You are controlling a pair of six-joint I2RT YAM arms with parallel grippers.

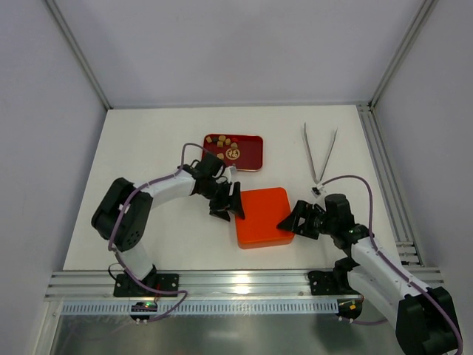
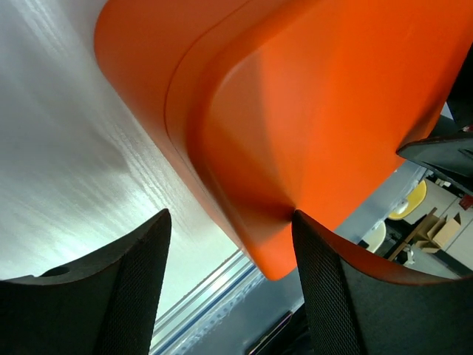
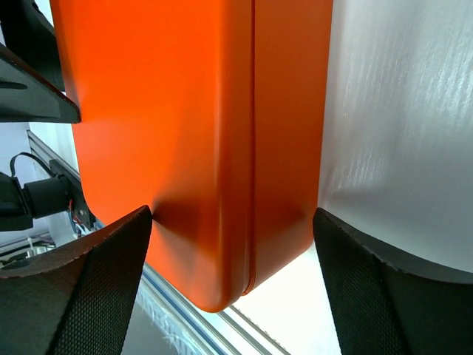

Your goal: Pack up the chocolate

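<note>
Chocolate (image 1: 224,152) lies in tray (image 1: 255,164) toward far edge. Left gripper (image 1: 228,209) and right gripper (image 1: 293,226), both spread wide, flank the closed box (image 1: 262,217) mid-desk; contact seemingly light. An uneven squeeze could skid or twist the box

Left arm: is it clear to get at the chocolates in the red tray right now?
Probably not. The left gripper is closing on the orange box, though the chocolates lie uncovered in the red tray just behind it, with nothing lying between.
</note>
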